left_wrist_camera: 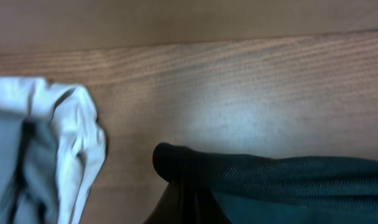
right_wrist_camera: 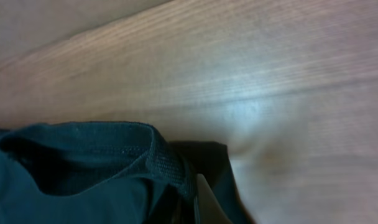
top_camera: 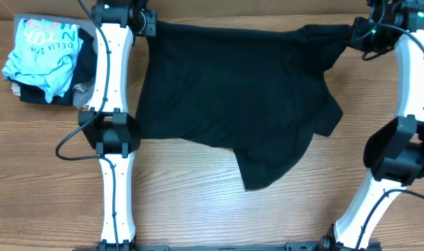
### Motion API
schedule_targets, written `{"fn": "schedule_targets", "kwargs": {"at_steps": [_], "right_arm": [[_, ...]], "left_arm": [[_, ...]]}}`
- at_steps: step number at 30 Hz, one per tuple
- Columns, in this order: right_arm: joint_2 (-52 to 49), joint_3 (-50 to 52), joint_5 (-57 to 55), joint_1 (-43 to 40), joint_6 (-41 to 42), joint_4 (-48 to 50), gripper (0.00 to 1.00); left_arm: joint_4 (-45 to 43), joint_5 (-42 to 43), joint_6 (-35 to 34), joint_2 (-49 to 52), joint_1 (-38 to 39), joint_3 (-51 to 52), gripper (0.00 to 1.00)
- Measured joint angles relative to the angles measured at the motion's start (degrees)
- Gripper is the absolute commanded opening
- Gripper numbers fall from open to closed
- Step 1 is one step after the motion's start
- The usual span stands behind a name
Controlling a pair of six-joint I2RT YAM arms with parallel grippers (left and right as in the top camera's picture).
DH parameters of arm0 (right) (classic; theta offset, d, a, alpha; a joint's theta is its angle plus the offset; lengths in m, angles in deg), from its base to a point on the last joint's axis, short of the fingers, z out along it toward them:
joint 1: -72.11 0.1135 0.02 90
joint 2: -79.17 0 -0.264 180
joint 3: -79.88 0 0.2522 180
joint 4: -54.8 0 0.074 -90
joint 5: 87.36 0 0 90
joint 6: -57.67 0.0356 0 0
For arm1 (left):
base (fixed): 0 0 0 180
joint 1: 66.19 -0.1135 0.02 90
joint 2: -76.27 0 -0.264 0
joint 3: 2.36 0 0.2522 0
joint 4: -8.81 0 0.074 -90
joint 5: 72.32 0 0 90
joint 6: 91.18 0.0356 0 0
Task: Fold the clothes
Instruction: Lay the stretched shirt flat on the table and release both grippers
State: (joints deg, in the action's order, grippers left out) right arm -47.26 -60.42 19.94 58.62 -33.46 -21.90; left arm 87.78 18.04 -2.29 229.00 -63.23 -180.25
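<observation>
The clothes, one large black garment, lie spread across the far half of the wooden table, and a lower flap reaches toward the middle. My left gripper is shut on the garment's far left corner. My right gripper is shut on its far right corner, where the fabric bunches. In the left wrist view the black hem runs to the right from a pinched bunch at the bottom edge, and my fingers show below it. In the right wrist view the ribbed hem folds into my jaws beside a pale fingertip.
A pile of folded garments topped by a light-blue printed T-shirt sits at the far left, beside my left arm. Its pale cloth shows in the left wrist view. A black cable loops left of the arm. Bare wood fills the near side.
</observation>
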Motion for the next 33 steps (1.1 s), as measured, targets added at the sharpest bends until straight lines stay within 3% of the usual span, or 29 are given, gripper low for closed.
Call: {"fn": "schedule_targets", "kwargs": {"at_steps": [6,15,23,24,25,29,31,33], "right_arm": [[-0.28,0.00,0.52,1.20,2.19,-2.16,0.04],[-0.28,0.00,-0.96,1.27,3.96,-24.46,0.04],[-0.17,3.41,-3.74,1.27,4.17,-25.29,0.04],[-0.17,5.25,-3.98,1.27,4.17,-24.61,0.04],[-0.17,6.62,-4.11,1.27,4.15,-23.80,0.05],[-0.17,11.54,-4.50,1.27,4.13,-21.05,0.31],[-0.17,13.79,-4.87,1.22,4.37,-20.61,0.34],[-0.17,14.60,-5.22,1.20,4.39,-20.72,0.37]], "left_arm": [[-1.18,-0.20,0.00,0.17,0.00,0.07,0.04],[15.17,-0.63,0.85,0.17,-0.09,0.04,0.04],[19.69,-0.66,1.29,0.17,-0.11,0.11,0.05],[19.74,-0.66,1.31,0.17,-0.11,0.42,0.10],[19.80,-0.66,1.31,0.17,-0.11,0.66,0.22],[20.52,-1.05,1.84,0.17,-0.13,1.77,0.72],[21.11,-1.33,2.10,0.17,-0.20,2.23,0.96],[21.59,-1.49,2.47,0.17,-0.35,2.34,1.00]]}}
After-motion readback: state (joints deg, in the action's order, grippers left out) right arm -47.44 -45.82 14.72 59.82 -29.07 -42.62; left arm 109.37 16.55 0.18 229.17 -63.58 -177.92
